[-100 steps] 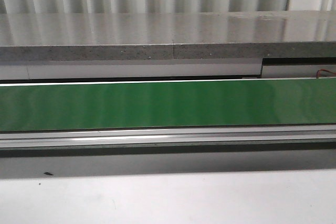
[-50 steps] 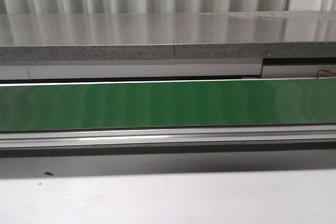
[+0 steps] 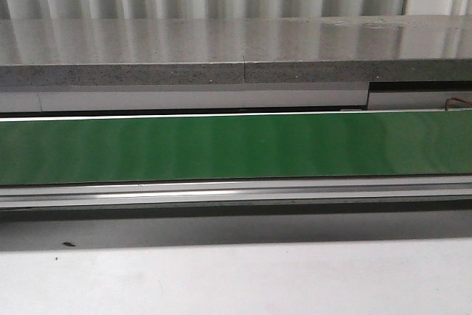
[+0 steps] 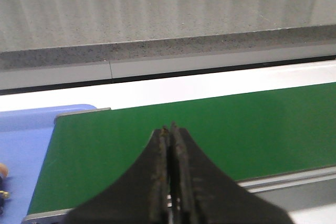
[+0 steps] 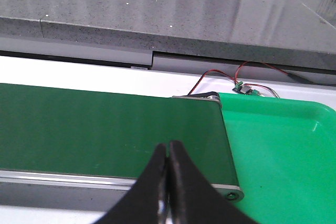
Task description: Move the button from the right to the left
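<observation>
Both my left gripper (image 4: pixel 169 129) and right gripper (image 5: pixel 168 148) are closed and empty above the green belt (image 3: pixel 236 145); the button isn't clearly visible.

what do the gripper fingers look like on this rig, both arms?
Only the wrist views show them. The left gripper has two black fingers flaring out in a curve toward the base, with brownish, worn-looking grime along the inner edges. The right gripper has the same black, curved tapering shape, its edges cleaner. No cables, markings or arm links are visible on either.
</observation>
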You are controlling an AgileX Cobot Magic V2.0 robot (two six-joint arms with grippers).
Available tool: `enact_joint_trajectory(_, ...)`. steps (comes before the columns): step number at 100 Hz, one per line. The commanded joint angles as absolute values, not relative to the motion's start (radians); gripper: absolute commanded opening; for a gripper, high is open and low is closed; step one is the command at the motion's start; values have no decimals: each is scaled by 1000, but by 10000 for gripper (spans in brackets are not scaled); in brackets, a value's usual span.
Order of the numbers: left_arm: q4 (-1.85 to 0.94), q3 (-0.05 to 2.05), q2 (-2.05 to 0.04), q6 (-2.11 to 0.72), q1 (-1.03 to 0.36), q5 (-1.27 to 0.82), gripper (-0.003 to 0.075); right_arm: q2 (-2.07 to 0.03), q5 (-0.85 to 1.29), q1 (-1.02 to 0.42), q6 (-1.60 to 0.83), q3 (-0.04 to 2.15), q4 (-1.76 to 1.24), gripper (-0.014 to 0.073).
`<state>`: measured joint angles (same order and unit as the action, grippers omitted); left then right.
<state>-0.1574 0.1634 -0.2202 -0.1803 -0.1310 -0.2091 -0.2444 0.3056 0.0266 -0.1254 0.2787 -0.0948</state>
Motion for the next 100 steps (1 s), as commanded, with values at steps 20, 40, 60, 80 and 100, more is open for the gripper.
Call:
enact_joint_trajectory(20,-35,77,-88,-80,-124,-95,-21,-251,219,24,-136,303,-91,-67)
enact_joint_trajectory(40,-33,-26,39,-80,-124,-73,-21,-251,219,24,-136,303,-91,-67)
enact_joint_trajectory(60,-33,-42,34,-80,-124,-65,-20,-251,220,24,-136,303,-91,-67)
enact_joint_trajectory(80,-33,-42,34,-80,-124,-62,-20,-251,220,24,-136,303,-91,-67)
enact_joint_trajectory(100,-33,-42,34,-80,-124,-62,-21,-251,220,24,-136,303,-91,-67)
